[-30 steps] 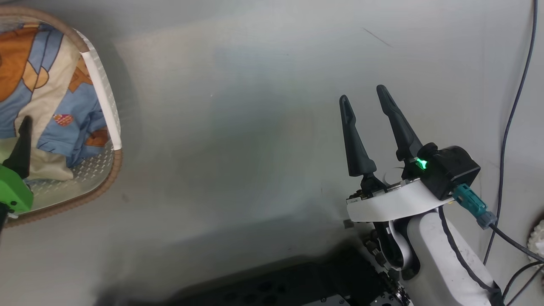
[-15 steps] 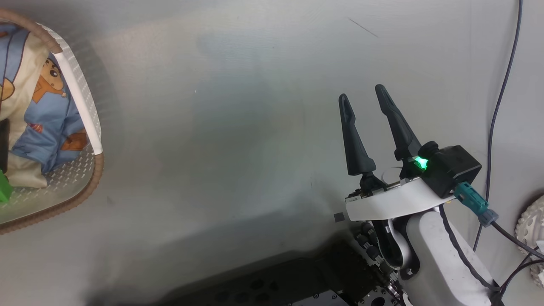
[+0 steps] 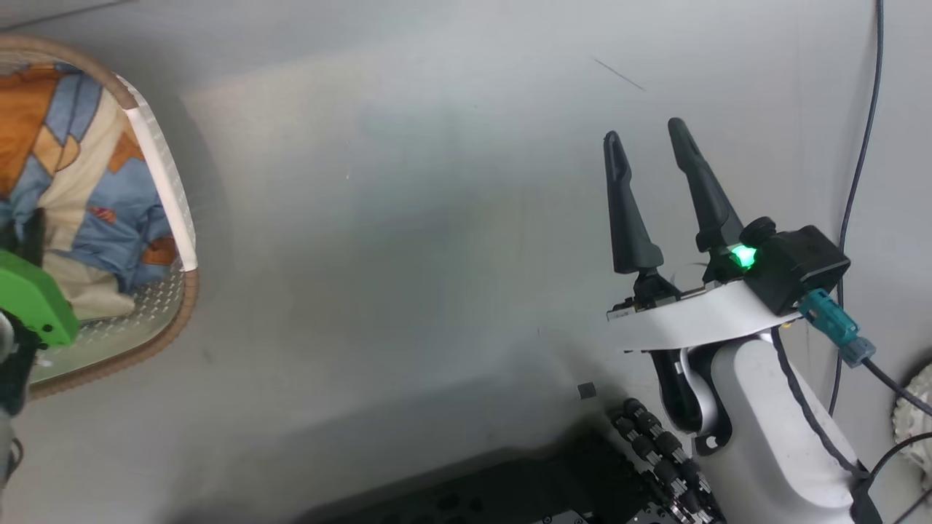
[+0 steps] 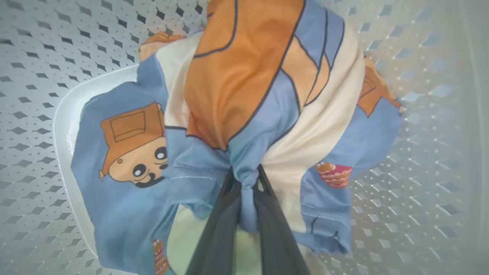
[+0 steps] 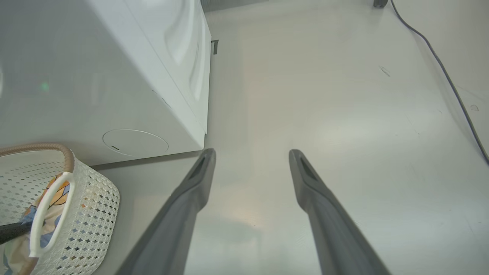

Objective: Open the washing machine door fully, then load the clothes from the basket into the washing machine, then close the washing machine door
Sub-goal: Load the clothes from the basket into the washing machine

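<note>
Clothes (image 4: 244,76) sit pinched in the left gripper (image 4: 244,179), lower centre; so thin a fold may slip. Right gripper (image 5: 252,152) gapes empty.

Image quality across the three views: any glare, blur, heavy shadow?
Head view: soft even light, a broad dim shadow low on the floor, the green lamp on the right gripper blooms. Left wrist view: the clothes sharp, the left gripper soft up close, the basket wall washed out at right. Right wrist view: pale glare on the floor, a green glint on the washing machine.
</note>
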### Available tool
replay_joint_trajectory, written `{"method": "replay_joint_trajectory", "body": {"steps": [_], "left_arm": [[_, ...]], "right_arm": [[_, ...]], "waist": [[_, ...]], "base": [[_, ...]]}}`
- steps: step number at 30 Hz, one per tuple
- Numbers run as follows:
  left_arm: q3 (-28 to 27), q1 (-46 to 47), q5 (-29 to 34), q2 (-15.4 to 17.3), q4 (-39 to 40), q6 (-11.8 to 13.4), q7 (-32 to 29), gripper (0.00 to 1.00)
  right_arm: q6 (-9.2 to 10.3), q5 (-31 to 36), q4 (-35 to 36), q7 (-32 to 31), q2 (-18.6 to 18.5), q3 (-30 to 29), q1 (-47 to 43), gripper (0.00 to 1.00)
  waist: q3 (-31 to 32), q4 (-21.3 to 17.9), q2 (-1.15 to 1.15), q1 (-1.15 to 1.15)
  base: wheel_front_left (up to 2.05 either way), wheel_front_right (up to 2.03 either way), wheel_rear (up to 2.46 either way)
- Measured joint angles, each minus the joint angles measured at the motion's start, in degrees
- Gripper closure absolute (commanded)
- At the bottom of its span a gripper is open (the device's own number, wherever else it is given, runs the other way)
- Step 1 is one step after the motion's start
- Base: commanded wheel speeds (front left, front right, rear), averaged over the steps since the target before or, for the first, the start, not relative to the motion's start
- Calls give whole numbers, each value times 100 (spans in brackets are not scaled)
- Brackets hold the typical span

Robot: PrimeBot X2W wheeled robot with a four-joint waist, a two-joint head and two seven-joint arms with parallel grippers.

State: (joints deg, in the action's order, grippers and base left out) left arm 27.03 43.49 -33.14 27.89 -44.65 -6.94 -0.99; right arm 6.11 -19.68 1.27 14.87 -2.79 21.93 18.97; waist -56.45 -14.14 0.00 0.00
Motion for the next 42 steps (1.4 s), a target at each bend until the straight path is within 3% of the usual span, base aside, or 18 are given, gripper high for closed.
{"method": "replay_joint_trajectory", "body": {"steps": [16,29,42], "left_arm": [[64,-446,-214,-733,-220,-4,1426,100],[-83,-865,-357,-1018,111,-4,1570,100],[-1249,-1516,-220,-1161,1470,-4,1564,100]], "right_arm": [[-82,156,-348,0,-4,-423,116,0],[-265,209,-622,0,-7,-756,-161,0],[-476,234,-906,0,-45,-1045,-645,0]], "waist": [[1028,426,0,0],[1965,806,0,0],[3039,1173,0,0]], "base": [[0,0,0],[0,0,0],[0,0,0]]}}
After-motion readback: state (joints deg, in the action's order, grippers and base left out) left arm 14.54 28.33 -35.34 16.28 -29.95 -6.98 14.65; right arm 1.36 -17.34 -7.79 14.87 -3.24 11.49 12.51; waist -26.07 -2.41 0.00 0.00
